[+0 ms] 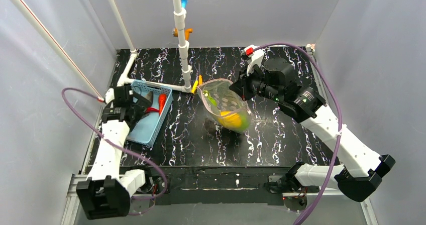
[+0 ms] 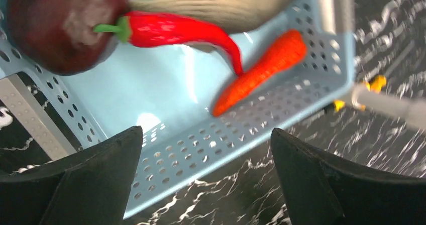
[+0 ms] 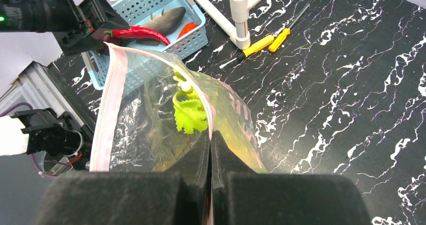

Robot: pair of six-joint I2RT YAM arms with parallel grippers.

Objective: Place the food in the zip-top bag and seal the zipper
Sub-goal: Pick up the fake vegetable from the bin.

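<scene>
Left hand [image 2: 205,147] wide open, pointing down; right hand [image 3: 211,140] pinched shut, arm extended forward.

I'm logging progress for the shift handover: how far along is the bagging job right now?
Done: a yellow fruit and a green leafy piece sit in the zip-top bag. In hand: the right end effector pinches the bag's rim, while the open left end effector hovers over the basket. Left: chili, fish, carrot and dark red piece to bag; zipper unsealed.

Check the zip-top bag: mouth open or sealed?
Open. The zipper gapes, pink strips well apart, green food showing between; right gripper pinches one edge of the zip-top bag.
</scene>
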